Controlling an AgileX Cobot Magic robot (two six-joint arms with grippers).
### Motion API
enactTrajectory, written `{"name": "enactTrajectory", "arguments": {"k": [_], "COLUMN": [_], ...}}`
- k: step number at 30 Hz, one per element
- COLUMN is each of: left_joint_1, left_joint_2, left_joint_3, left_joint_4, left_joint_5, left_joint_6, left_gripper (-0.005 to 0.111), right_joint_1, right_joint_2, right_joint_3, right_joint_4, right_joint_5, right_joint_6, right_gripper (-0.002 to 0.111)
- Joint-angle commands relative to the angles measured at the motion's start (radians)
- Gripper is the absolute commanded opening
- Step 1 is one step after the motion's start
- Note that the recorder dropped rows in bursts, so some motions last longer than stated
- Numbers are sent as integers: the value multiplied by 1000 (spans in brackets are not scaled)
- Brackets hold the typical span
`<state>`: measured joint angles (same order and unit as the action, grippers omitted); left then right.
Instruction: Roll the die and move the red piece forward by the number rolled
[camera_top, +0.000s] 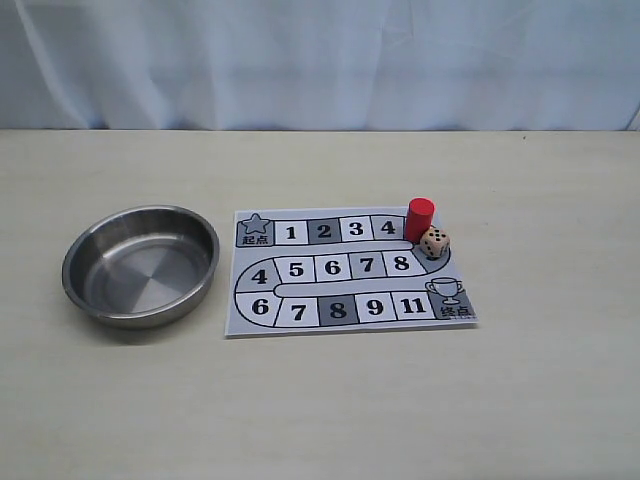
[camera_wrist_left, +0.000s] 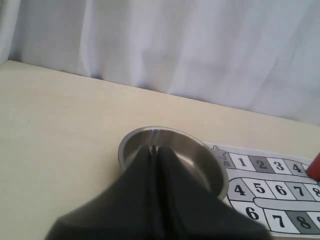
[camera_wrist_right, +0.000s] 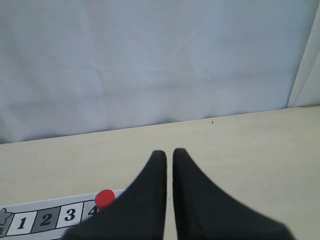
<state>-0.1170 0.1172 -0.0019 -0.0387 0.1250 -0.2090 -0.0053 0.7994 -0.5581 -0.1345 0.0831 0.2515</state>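
The board (camera_top: 232, 300) shows a star marked 起点 at far left, then 1 2 3 4; middle row 4 5 6 7 8; near row 6 7 8 9 11, ending at a trophy marked 终点. The pips on the die (camera_top: 434, 243) cannot be counted.

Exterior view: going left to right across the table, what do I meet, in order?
metal bowl → game board → red piece → die. Both the red piece and the die stand on the board's right part, the die just right of the piece.
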Motion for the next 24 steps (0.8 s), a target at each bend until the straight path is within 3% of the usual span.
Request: {"name": "enactTrajectory", "arguments": {"k": [1, 8, 24], "left_joint_1": [0, 0, 0], "left_joint_2": [-6, -6, -6], "left_joint_3": [2, 2, 2], "left_joint_4": [1, 1, 0], "left_joint_5": [-13, -13, -11], "left_joint_6": [-6, -6, -6], "left_gripper": [0, 0, 0], "right_joint_1": [-5, -5, -5], "right_joint_2": [-157, -289, -331], "right_joint_3": [120, 209, 211], "right_joint_4": [-8, 1, 1], "right_joint_5": [-33, -26, -26], "right_joint_6": [-5, -5, -5], "right_gripper": [4, 4, 4]}}
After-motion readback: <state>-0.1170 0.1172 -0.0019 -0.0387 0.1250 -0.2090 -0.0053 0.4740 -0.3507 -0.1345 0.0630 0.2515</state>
